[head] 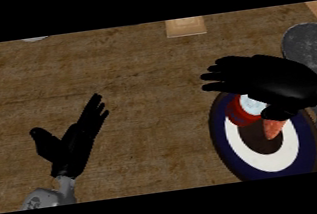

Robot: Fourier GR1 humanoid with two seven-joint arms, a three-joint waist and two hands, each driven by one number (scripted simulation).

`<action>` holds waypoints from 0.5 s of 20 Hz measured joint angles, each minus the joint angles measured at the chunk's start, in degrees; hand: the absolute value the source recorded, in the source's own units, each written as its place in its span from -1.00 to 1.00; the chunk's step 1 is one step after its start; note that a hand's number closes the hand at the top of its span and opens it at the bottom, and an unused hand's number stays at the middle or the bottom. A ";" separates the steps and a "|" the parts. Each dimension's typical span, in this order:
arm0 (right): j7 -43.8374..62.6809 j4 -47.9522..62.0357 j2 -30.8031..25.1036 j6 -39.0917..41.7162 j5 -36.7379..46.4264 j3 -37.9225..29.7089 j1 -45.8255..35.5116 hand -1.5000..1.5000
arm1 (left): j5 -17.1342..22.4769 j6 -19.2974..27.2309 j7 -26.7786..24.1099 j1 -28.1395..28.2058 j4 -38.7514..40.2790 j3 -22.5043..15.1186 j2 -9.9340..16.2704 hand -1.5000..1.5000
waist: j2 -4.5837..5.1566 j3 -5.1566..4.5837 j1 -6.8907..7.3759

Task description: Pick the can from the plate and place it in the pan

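Observation:
The red can with a silvery top stands on the round plate, which has a navy rim, a white ring and a dark centre. My right hand hovers just over the can, fingers stretched out to the left and thumb down beside it, open and partly hiding the can. The dark grey pan lies behind the plate at the right edge. My left hand rests open at the lower left, fingers up, far from the plate.
An orange cone-shaped thing lies on the plate next to the can. A pale wooden block sits at the counter's far edge, and a grey object peeks in at the top left.

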 measured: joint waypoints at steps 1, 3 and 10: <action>2.42 -0.63 -0.94 1.58 2.85 1.47 -0.96 -1.00 | 0.00 -0.17 -0.01 0.25 -0.14 -0.06 0.11 0.00 | -0.13 -0.03 0.01; 7.58 -2.84 -1.86 5.39 7.85 4.62 -2.50 -1.00 | 0.01 -0.27 -0.12 0.61 -0.38 0.08 0.24 0.00 | -0.30 -0.04 -0.15; 27.00 -9.08 2.82 23.72 19.79 15.80 -4.49 -1.00 | 0.19 -0.08 1.02 -0.01 -0.95 0.89 0.31 0.00 | -0.19 0.05 -0.49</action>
